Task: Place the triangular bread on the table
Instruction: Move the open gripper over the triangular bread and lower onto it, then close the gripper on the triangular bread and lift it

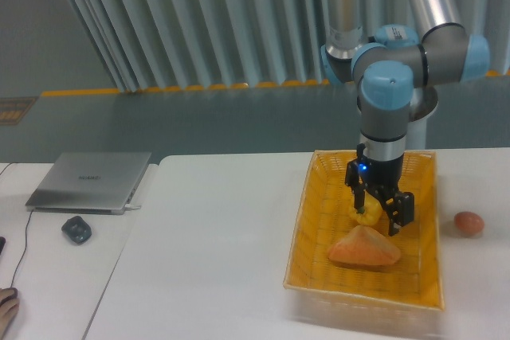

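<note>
The arm (421,5) was built of silver-grey metal tubes joined by rounded light-blue caps at each joint. Its wrist section ran silver, then dark. The gripper (381,214) was black, with two dark fingers (396,216) and a small blue light glowing on its body, right of centre in the frame.

A basket (309,220) sits on the right part of the tabletop (215,260). Inside it the triangular bread (363,248) lies toward the front, with a pepper (366,212) just behind it. The tool (378,214) hangs over the pepper, above the bread's rear edge. An egg (468,223) lies on the tabletop right of the basket. Far left sit a laptop (89,181) and, before it, a mouse (76,229).
</note>
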You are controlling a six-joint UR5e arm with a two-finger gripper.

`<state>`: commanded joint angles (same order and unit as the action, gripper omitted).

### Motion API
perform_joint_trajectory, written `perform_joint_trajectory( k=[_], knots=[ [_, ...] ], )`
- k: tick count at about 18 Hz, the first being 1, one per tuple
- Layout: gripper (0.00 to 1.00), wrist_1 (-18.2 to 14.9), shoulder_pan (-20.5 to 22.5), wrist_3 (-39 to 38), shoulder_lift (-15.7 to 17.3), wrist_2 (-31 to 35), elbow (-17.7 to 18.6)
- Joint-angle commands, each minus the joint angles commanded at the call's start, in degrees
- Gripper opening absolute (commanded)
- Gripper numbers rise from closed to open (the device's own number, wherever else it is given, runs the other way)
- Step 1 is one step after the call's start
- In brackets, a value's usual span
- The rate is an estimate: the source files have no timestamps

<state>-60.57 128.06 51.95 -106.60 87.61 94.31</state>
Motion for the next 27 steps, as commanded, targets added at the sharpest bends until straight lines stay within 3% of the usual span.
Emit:
perform_joint_trajectory(
  k=[4,22,24,27],
  knots=[
    [1.0,0.36,-3.25,-4.92,-3.17,5.81,-1.05],
    [1.0,0.62,-5.46,-6.34,-6.77,7.75,-0.18],
    [0.88,0.63,-5.46,-6.25,-6.95,8.45,-0.26],
    [0.56,0.54,-5.37,-6.42,-6.78,8.54,-0.26]
  ],
)
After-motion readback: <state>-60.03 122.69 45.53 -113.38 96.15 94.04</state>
